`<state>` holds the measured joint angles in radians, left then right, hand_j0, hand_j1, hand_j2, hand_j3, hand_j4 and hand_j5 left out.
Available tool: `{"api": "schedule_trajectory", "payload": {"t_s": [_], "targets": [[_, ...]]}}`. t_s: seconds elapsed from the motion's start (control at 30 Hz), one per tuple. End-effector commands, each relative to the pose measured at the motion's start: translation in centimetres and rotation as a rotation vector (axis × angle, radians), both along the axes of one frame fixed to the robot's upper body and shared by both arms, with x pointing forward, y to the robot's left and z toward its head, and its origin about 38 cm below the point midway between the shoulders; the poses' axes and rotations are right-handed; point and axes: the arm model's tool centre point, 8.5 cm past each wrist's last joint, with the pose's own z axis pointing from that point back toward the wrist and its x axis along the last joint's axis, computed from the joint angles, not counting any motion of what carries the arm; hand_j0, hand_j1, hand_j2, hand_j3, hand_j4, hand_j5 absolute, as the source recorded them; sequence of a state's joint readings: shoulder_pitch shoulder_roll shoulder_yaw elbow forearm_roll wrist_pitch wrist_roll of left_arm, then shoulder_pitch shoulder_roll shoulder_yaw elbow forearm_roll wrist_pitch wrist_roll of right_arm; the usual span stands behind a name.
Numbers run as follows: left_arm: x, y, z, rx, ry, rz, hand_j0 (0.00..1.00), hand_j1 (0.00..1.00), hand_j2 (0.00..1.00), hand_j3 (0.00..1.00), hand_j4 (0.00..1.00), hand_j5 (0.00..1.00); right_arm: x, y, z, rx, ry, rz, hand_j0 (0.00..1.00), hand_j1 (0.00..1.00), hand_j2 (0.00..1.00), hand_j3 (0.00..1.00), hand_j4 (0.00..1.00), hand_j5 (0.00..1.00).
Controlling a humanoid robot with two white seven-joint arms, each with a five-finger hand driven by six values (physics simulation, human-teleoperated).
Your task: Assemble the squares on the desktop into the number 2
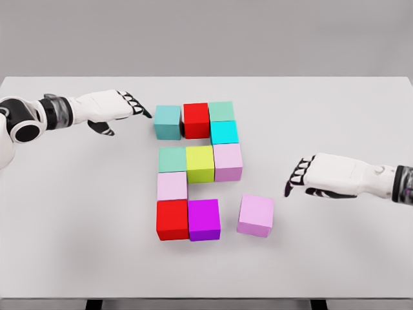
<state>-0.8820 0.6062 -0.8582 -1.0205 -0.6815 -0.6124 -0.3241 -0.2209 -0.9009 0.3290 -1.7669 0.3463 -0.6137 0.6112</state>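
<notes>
Nearest my camera sits the bottom row: a red cube [172, 219] touching a purple cube [204, 219], with a loose pink cube [255, 215] apart to the right and slightly turned. Above them, all in contact except the teal cube:

- Left link: pale pink cube [172, 186].
- Middle row: green cube [173, 159], yellow cube [200, 163], lilac cube [228, 161].
- Right link: cyan cube [224, 132].
- Top row: teal cube [168, 122], red block [196, 120], mint cube [221, 111].

I judge the 2 nearly complete; only the loose cube needs closing against the purple one, and the teal cube against the red block. My right hand [322, 175] hovers near it, fingers loosely extended, holding nothing. My left hand [110, 106] rests beside the top row, likewise empty.
</notes>
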Motion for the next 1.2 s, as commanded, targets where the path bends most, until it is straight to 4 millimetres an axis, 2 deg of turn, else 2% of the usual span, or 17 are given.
{"api": "schedule_trajectory", "payload": {"t_s": [0.0, 0.33, 0.53, 0.77, 1.0, 1.07, 1.17], "targets": [[0.0, 0.1, 0.0, -0.004, 0.003, 0.004, 0.9, 0.9, 0.9, 0.9, 0.9, 0.9, -0.1, -1.0, 0.9, 0.014, 0.013, -0.013, 0.57, 0.57, 0.57, 0.57, 0.57, 0.57], [-0.3, -1.1, -0.4, -0.013, 0.004, -0.022, 0.9, 0.9, 0.9, 0.9, 0.9, 0.9, -0.9, -1.3, -0.4, 0.007, 0.059, -0.016, 0.56, 0.56, 0.56, 0.56, 0.56, 0.56], [-0.4, -1.6, -0.3, -0.017, 0.0, -0.035, 0.9, 0.9, 0.9, 0.9, 0.9, 0.9, -1.7, -0.6, -1.8, 0.029, 0.096, -0.006, 0.56, 0.56, 0.56, 0.56, 0.56, 0.56], [-0.3, -1.4, -0.4, -0.016, 0.004, -0.028, 0.9, 0.9, 0.9, 0.9, 0.9, 0.9, -1.9, 0.2, -2.5, 0.061, 0.11, -0.001, 0.56, 0.56, 0.56, 0.56, 0.56, 0.56], [0.2, 0.7, -0.3, -0.005, 0.011, 0.029, 0.9, 0.9, 0.9, 0.9, 0.9, 0.9, -1.9, 0.4, -2.6, 0.07, 0.113, 0.001, 0.56, 0.56, 0.56, 0.56, 0.56, 0.56], [0.4, 2.0, -0.1, 0.0, 0.009, 0.056, 0.9, 0.9, 0.9, 0.9, 0.9, 0.9, -1.9, 0.4, -2.6, 0.069, 0.113, 0.001, 0.56, 0.56, 0.56, 0.56, 0.56, 0.56], [0.3, 5.9, 1.0, 0.018, -0.006, 0.132, 0.91, 0.91, 0.91, 0.91, 0.91, 0.91, -2.0, 0.4, -2.7, 0.063, 0.113, 0.0, 0.56, 0.56, 0.56, 0.56, 0.56, 0.56]]}}
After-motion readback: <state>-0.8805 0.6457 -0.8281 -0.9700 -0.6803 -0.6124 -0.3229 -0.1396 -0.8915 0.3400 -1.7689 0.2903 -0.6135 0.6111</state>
